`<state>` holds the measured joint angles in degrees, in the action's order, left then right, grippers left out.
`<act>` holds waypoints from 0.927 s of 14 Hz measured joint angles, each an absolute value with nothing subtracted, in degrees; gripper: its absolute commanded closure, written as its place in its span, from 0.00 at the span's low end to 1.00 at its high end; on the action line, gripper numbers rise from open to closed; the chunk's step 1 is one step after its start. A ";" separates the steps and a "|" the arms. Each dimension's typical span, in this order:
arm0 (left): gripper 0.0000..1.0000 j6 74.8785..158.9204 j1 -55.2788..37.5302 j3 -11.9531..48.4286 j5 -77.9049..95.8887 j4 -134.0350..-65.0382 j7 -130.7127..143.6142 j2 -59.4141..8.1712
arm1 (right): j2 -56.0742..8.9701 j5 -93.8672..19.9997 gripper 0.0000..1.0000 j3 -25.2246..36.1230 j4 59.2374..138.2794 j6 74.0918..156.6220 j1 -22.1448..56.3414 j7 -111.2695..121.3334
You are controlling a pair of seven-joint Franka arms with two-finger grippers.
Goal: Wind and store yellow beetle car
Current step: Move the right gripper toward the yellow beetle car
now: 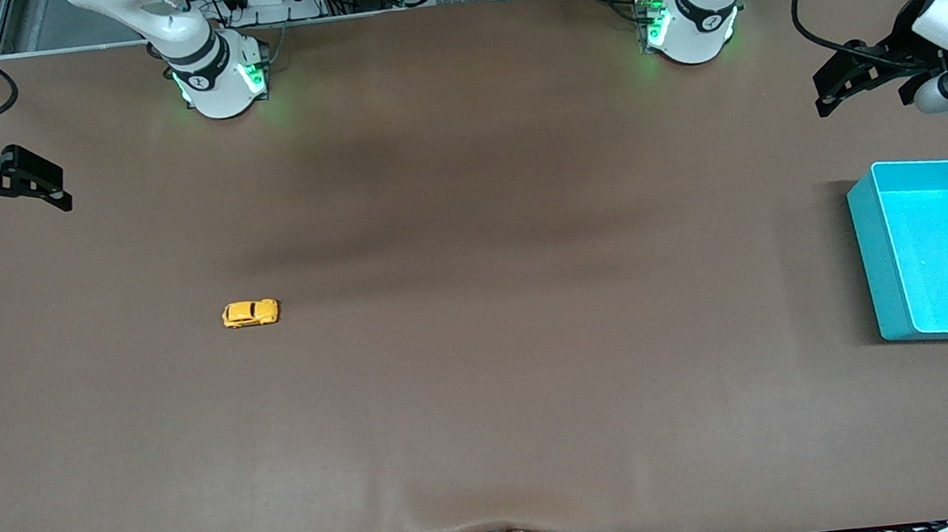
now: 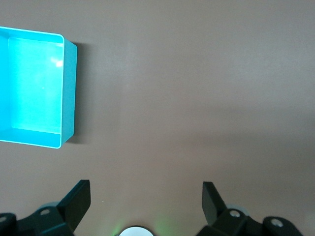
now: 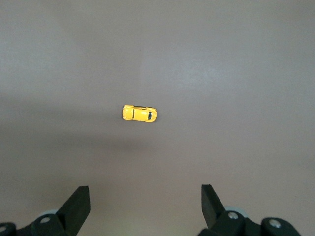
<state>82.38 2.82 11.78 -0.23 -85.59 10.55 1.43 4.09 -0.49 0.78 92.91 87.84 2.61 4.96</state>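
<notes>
Front view: right gripper hung wide open, empty, over table's right-arm end. Left gripper likewise open, empty, above bin at left-arm end. Car sat on table toward right arm, well apart from bin.

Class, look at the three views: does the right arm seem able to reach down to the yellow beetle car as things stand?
Probably yes. The yellow beetle car sits alone on bare table toward the right arm's end, and the right gripper hangs above with jaws open and nothing between.
</notes>
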 measured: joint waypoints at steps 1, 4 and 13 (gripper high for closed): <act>0.00 82.38 2.82 11.78 -0.23 -85.59 10.55 1.43 | 4.03 -0.49 0.00 0.78 92.99 88.14 2.61 4.96; 0.00 82.38 2.82 11.78 -0.23 -85.59 10.55 1.43 | 3.57 -0.49 0.00 0.78 93.96 91.08 2.62 4.96; 0.00 82.38 2.82 11.78 -0.23 -85.59 10.55 1.42 | 1.72 -0.49 0.00 0.93 94.58 92.38 2.56 4.99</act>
